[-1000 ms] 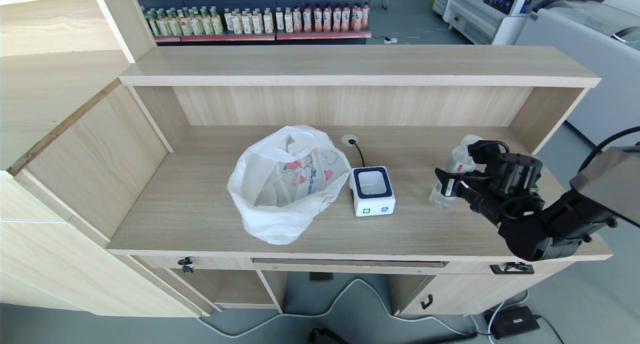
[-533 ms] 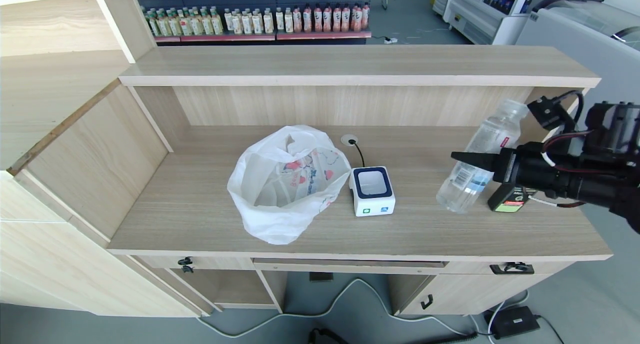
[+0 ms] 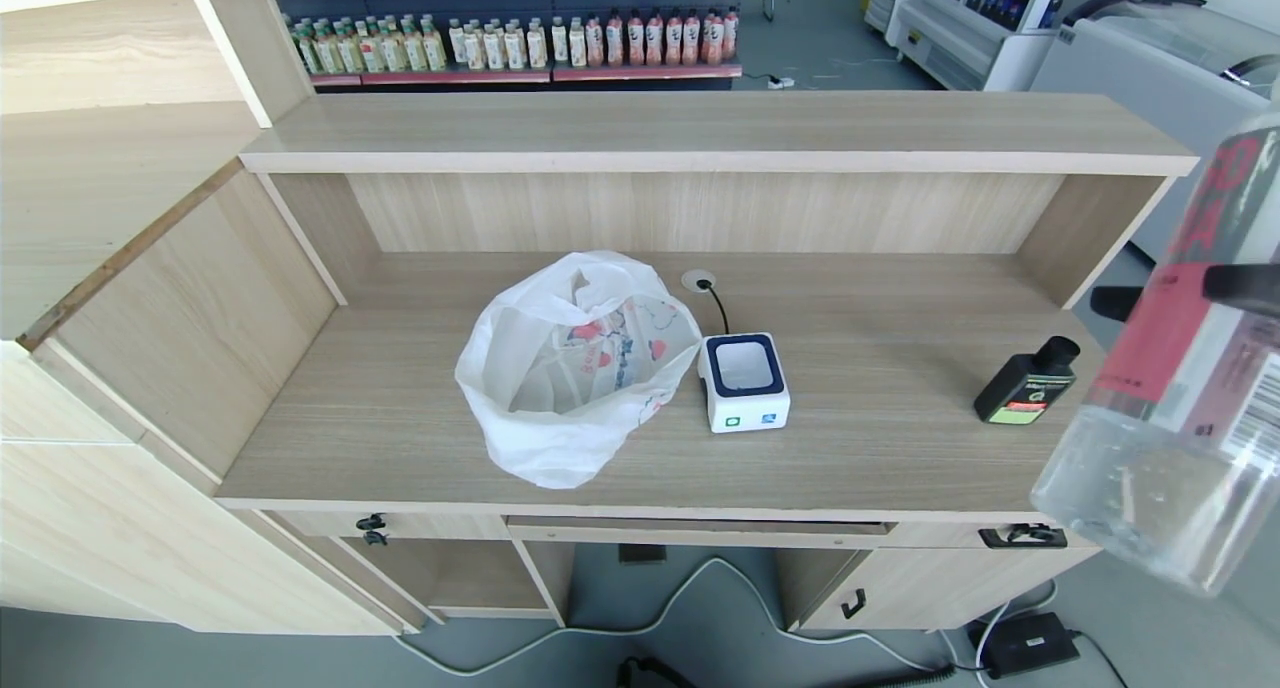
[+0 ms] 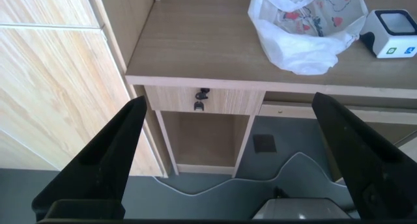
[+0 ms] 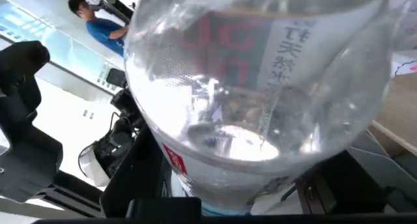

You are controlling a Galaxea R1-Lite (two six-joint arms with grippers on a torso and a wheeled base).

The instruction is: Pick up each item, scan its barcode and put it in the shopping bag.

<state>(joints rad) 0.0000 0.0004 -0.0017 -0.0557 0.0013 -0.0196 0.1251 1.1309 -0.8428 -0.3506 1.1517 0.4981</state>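
Clear bottle (image 3: 1165, 388), clamped in the right gripper (image 3: 1160, 290) at frame right, needs its barcode (image 3: 1258, 398) facing the central scanner (image 3: 744, 380); left gripper (image 4: 228, 105) wide.

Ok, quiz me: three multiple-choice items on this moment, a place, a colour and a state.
1. Relative to the bag, the scanner sits: A) left B) right C) inside
2. The small bottle on the counter is: A) black B) white C) yellow
3. The water bottle is: A) standing on the counter B) in the bag C) up in the air, off the counter
1 B: it stands at the bag's right side. 2 A: body and cap are black. 3 C: it hangs in the air at the right, clear of the counter.
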